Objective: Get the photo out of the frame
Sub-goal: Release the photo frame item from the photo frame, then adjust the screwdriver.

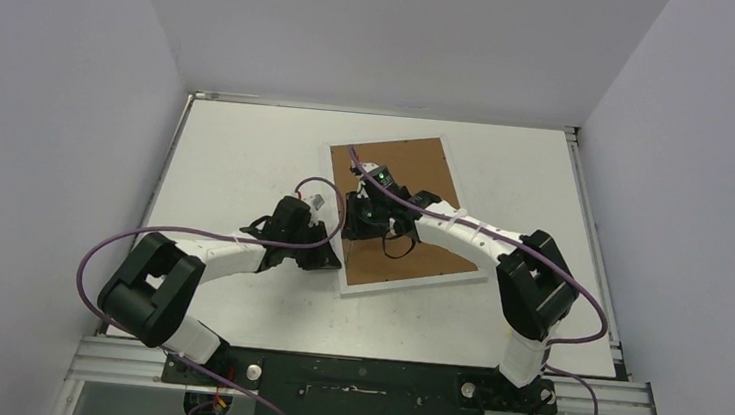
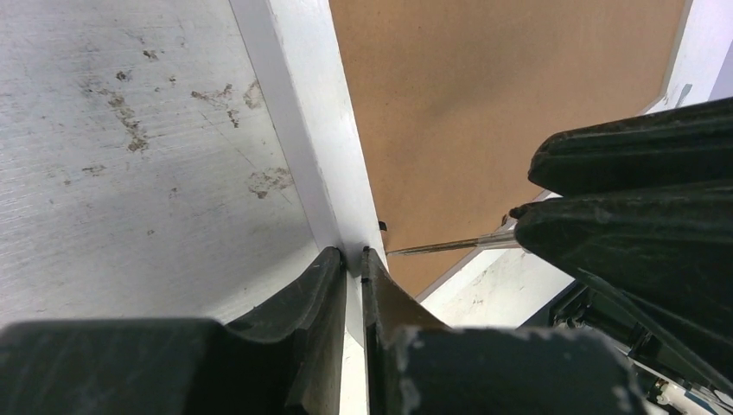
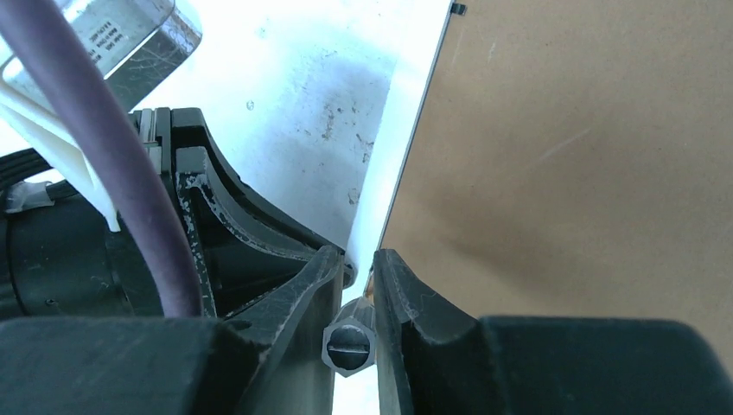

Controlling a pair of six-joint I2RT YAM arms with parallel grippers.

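From the top external view, the frame (image 1: 427, 173) is seen lying face down and skewed on the matte white table (image 1: 237, 156). Its flat brown fibreboard back is turned up inside a narrow white border. The left gripper (image 1: 324, 254) is set at the frame's left edge, and the right gripper (image 1: 360, 229) is placed over the brown board just inside that edge. Both sets of fingertips are masked by the black gripper bodies. Glossy purple cables (image 1: 86, 261) are looped from each arm.

In the left wrist view, the smooth white border is shown nipped between the curved black fingers, which are pressed onto it from both sides. The table beside it is marked with brushed scratches and brownish scuffs. A thin tool (image 2: 449, 245) with a pointed metal shaft is held out from the right gripper toward the seam where board meets border, near a small dark tab (image 2: 381, 226). Whether the tip touches cannot be told.

In the right wrist view, the fingers are clamped on the clear, hexagonal end of that tool, and a slot is visible in its face. The rest of it is hidden behind the fingers. The photo cannot be seen in any view. Only the frame's dull, faintly scratched back is exposed, and its far corners are cut off.
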